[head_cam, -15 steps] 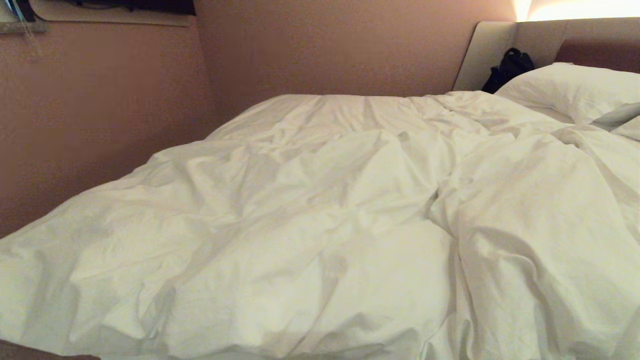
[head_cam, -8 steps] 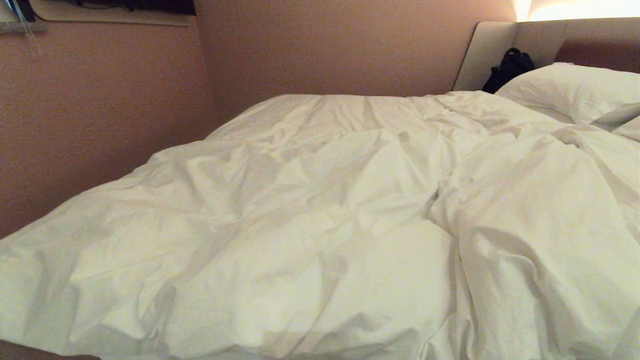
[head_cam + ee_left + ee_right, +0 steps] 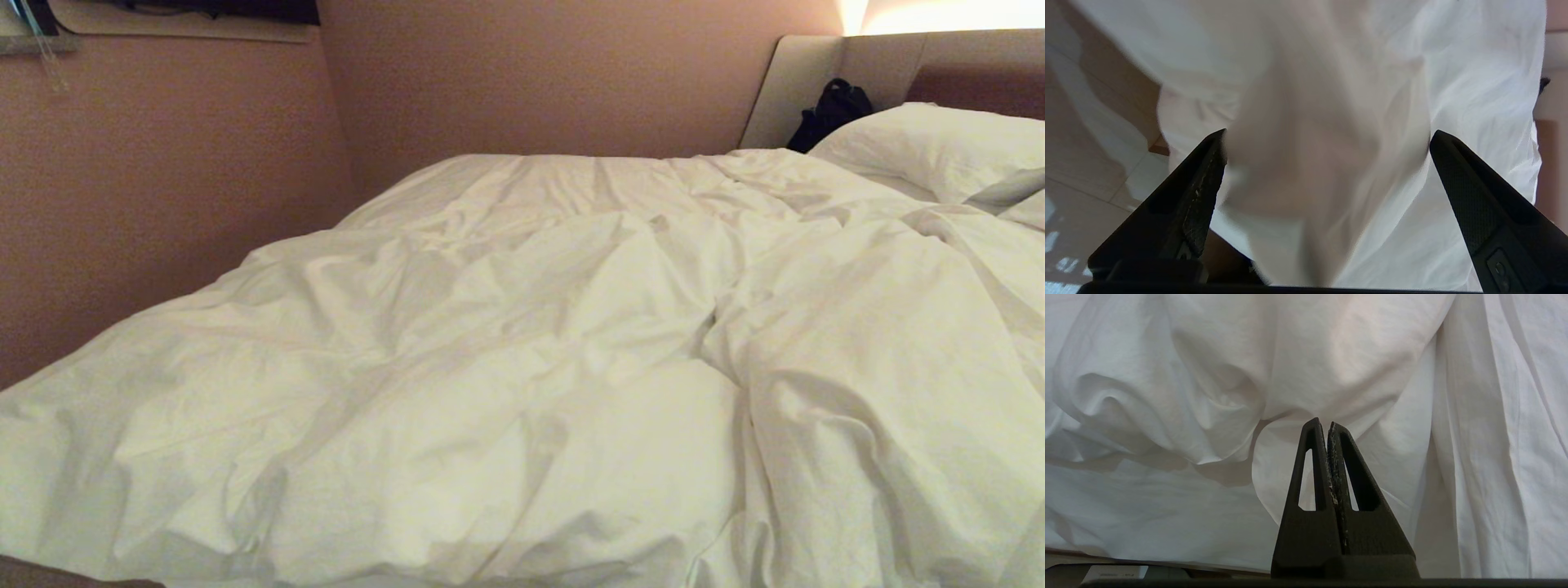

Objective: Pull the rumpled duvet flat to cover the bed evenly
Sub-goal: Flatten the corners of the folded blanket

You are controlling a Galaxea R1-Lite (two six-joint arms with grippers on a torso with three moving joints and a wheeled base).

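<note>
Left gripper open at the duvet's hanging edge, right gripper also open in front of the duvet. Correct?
Not quite. The right gripper is shut, its fingers pressed together with nothing between them, as the right wrist view shows. The rest holds: the left gripper is open at the hanging edge of the duvet.

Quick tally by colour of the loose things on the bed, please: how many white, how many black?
White: 2, the duvet and the pillow
Black: 1, the bag by the headboard
Total: 3
</note>
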